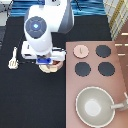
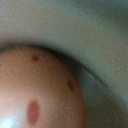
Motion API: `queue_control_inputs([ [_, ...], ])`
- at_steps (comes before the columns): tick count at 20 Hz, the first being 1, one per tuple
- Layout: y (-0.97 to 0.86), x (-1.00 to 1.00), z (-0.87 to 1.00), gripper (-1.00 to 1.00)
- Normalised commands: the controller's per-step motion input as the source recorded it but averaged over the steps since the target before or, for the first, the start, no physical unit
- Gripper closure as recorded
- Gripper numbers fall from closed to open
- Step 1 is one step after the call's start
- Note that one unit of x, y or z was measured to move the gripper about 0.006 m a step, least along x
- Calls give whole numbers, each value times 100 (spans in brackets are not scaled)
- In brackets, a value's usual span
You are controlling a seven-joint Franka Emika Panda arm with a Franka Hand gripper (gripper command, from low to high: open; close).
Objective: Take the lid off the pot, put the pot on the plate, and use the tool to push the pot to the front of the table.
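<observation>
My gripper hangs low over the cream plate, which lies on the black table just left of the stove. The hand covers most of the plate and hides part of the pot in the exterior view. In the wrist view the pinkish pot with its reddish spots fills the lower left of the picture from very close. The pink lid rests apart on the stove's top left burner. The cream spatula lies on the table to the left of the hand.
The pinkish-brown stove panel takes up the exterior view's right, with three bare black burners. A large grey sink basin with a tap sits at its bottom right.
</observation>
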Motion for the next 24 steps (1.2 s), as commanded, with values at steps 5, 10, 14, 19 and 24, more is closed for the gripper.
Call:
queue_control_inputs([
  [5, -36, -93, -51, 100],
  [10, 3, -94, -51, 100],
  [14, 26, -63, -42, 100],
  [19, 4, -52, -36, 100],
  [24, -19, -23, -27, 100],
])
